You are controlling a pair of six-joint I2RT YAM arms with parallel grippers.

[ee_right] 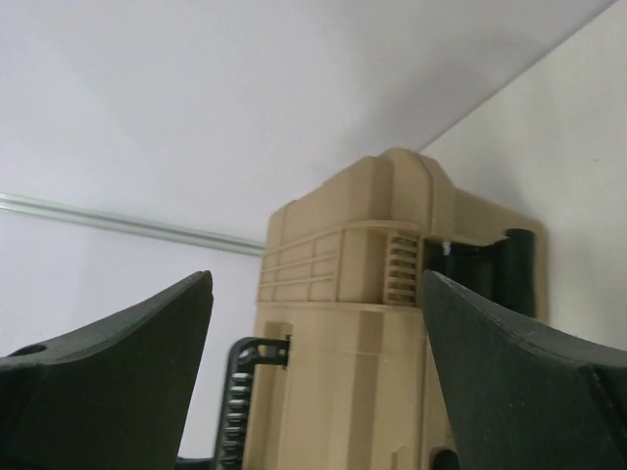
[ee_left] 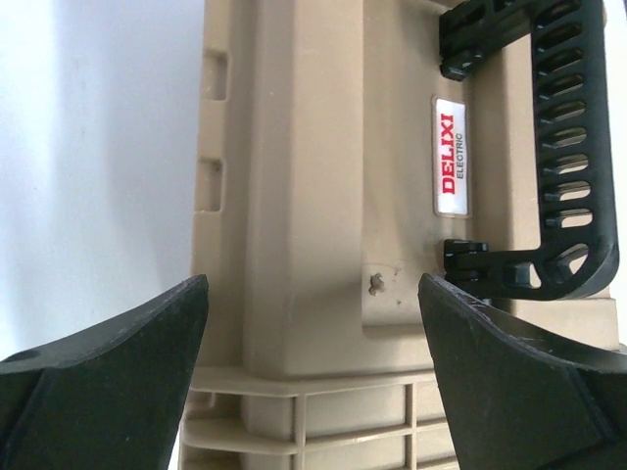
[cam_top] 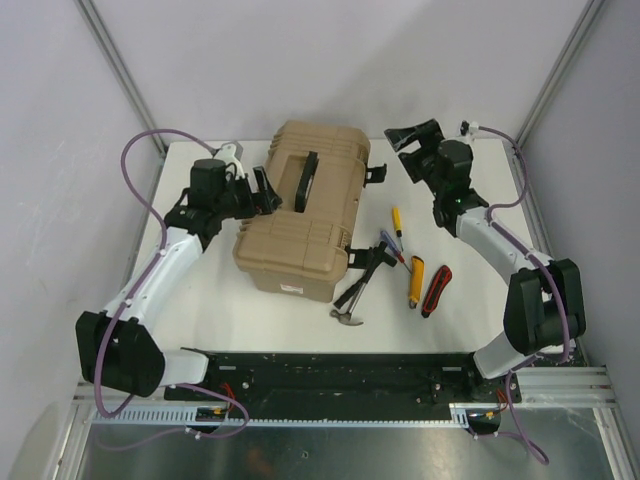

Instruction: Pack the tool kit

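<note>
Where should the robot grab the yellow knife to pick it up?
Probably around the middle of the knife, straight down from above, with the right gripper closing across its narrow width. It lies flat, long and slim. The red-black tool lies close beside it, so room there is tight.

The closed toolbox (cam_top: 300,215) sits left of centre on the bench (cam_top: 250,325), with its handle (cam_top: 308,180) on top. To its right lie the hammer (cam_top: 352,298), closest, then the screwdrivers (cam_top: 390,245), a knife (cam_top: 415,280) and one further tool (cam_top: 436,290), outermost. The left gripper (cam_top: 265,195) flanks the box's left side. The right gripper (cam_top: 408,150) stands off its far right corner.
</note>
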